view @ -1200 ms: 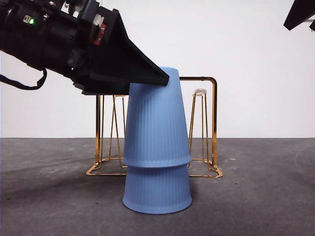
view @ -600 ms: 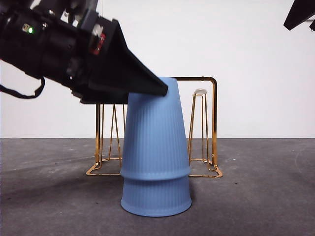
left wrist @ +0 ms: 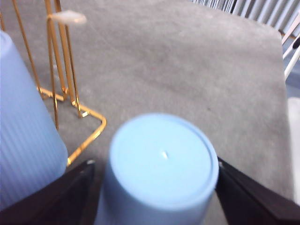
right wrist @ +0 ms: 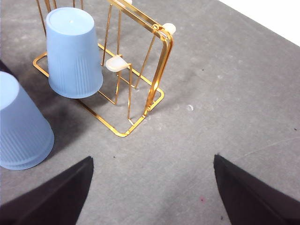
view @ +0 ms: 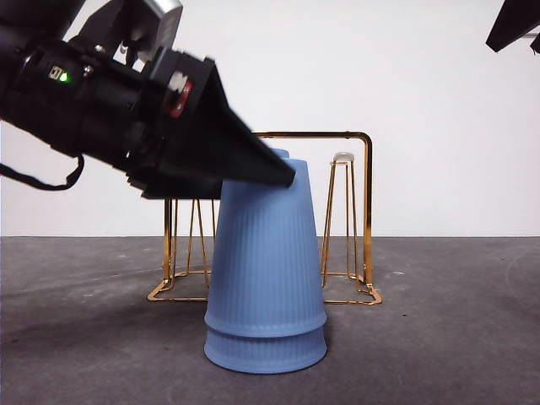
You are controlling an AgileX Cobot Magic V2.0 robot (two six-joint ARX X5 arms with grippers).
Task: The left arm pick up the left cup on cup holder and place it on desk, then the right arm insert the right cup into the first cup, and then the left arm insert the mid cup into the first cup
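We see the stacked blue cups (view: 266, 278) standing on the desk (view: 439, 337) just before the cup holder (view: 354, 219). Our left gripper (left wrist: 154, 187) is letting go of the top cup; the right gripper (right wrist: 152, 187) waits spread.

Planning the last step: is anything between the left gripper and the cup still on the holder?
Nothing visible. The left gripper is letting go of the stacked cups at their top; the cup on the holder stands beside them, a gap between.

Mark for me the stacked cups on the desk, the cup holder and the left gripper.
stacked cups (view: 266, 278): front view, ribbed side of the outer cup.
cup holder (view: 368, 219): front view, gold frame upright.
left gripper (left wrist: 161, 176): left wrist view, midway between its jaws, over the cup.
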